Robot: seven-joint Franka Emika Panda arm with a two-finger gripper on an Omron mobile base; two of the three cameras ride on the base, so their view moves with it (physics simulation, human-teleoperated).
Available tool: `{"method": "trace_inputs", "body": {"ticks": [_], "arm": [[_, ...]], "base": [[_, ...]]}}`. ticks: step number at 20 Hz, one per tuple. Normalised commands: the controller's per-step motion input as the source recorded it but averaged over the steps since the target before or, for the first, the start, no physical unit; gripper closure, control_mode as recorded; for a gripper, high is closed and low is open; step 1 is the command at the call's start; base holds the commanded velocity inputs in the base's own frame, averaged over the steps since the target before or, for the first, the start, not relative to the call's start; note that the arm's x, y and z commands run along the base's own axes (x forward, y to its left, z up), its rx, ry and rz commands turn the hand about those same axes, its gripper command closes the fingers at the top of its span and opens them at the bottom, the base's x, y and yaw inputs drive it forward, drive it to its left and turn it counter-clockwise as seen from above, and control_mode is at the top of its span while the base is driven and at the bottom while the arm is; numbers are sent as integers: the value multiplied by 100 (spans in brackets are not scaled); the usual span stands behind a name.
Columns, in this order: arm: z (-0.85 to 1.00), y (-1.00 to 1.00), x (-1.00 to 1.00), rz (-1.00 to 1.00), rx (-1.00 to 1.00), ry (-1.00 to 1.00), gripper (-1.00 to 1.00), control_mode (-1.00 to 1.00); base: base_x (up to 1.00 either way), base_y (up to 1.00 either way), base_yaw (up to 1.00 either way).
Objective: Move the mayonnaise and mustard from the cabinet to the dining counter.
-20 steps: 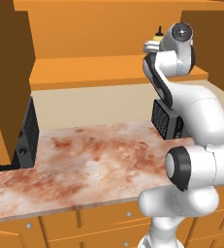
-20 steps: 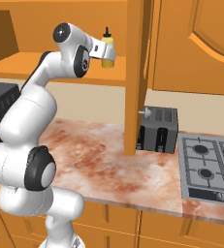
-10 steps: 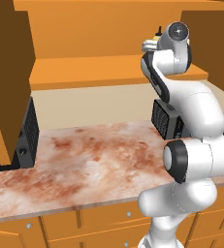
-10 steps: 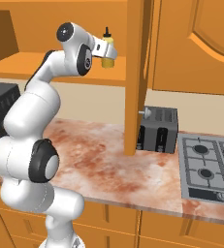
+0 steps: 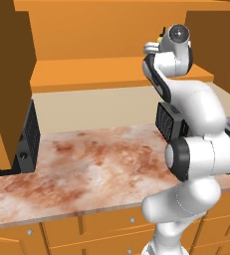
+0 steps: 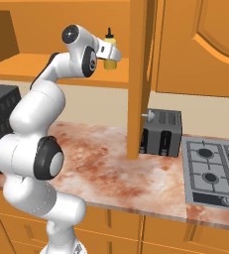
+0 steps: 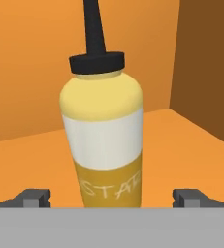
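Yellow mustard (image 7: 105,140) stands upright on the orange shelf of the cabinet (image 6: 27,67), not yet lifted; judged from this, the mustard has yet to reach the dining counter, while the mayonnaise, not seen in the cabinet, has likely been moved already. The mayonnaise cannot be located. The arm is raised high, reaching into the cabinet, with the gripper (image 6: 109,53) level at the bottle. Its jaws stand released, one on either side of the bottle, apparently without contact.

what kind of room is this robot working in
A rendered home kitchen, most likely: a gas stove top set in a marbled counter, a toaster on it, and an open orange cabinet holding a mustard bottle.
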Motion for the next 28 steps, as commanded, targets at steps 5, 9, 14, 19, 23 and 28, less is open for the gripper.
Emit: {"method": "trace_inputs", "body": {"ticks": [5,9,14,19,23,28], "arm": [[-2,0,17,0,0,0,-100,-100],[0,0,14,0,0,0,-100,-100],[0,-3,12,0,0,0,-100,-100],[0,-4,12,0,0,0,-100,-100],[0,-3,14,0,0,0,-100,-100],[-4,0,13,0,0,1,-100,-100]], "base": [[0,0,0],[0,0,0],[0,0,0],[0,0,0],[0,0,0],[0,0,0]]}}
